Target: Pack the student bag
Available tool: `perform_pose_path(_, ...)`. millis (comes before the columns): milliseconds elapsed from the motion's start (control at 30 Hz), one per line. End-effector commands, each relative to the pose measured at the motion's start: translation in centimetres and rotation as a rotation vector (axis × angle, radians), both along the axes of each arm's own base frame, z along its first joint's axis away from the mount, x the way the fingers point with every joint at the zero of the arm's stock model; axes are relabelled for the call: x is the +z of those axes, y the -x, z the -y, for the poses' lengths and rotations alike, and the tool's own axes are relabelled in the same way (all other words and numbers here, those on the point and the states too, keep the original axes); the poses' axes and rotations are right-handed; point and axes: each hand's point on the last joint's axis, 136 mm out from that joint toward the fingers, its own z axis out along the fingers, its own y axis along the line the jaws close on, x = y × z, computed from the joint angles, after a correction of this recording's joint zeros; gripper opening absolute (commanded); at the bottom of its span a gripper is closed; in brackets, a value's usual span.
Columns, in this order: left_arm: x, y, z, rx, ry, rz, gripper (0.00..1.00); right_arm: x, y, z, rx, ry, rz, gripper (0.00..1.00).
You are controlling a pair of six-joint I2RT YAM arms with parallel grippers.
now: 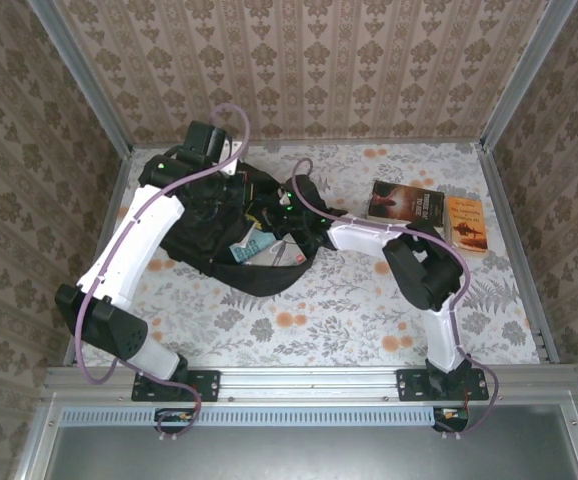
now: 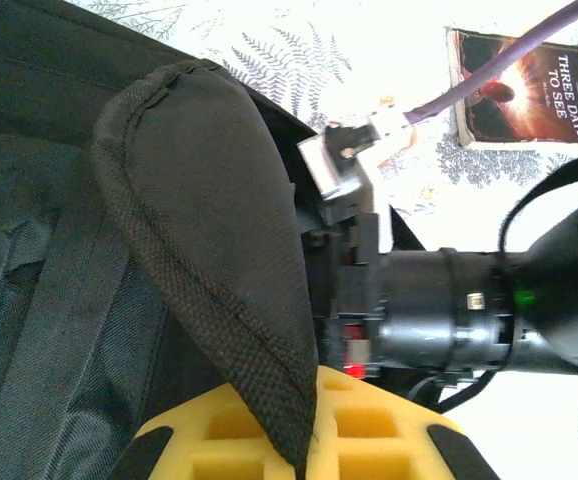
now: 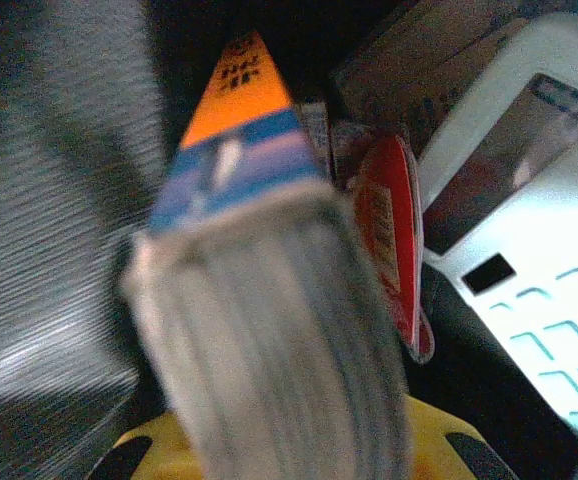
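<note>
Pinched shut in the left gripper [image 2: 301,445] is a rounded flap of the large black fabric backpack [image 2: 59,250], which lies left of centre on the floral table [image 1: 369,320]. Inside it, a blurred orange-and-blue paperback [image 3: 259,300] stands between the yellow pads of the right gripper [image 3: 289,455], beside a white calculator [image 3: 529,250]. The book is gripped.

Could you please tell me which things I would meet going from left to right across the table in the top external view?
student bag → dark-covered book → orange book
</note>
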Motion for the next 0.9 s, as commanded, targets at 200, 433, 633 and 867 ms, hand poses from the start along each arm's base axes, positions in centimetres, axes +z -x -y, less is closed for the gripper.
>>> perform_pose_path(200, 4.2, -1.6, -1.2, 0.068, 0.124, 0.097, 0.0, 0.7, -1.5, 0.2, -0.031, 0.146, 0.101, 0.62)
perform_pose_path(433, 3.6, -1.9, -1.7, 0.098, 0.15, 0.08, 0.0, 2.2, -0.3, 2.6, 0.041, 0.27, 0.185, 0.75)
perform_pose_path(633, 3.7, -2.5, -2.4, 0.132, 0.174, 0.098, 0.0, 4.5, 1.1, 5.9, 0.078, 0.394, 0.283, 0.81)
perform_pose_path(867, 1.7, -3.0, -0.8, 0.144, 0.273, 0.043, 0.0, 5.8, 1.6, 14.8, -0.004, 0.684, 0.367, 0.81)
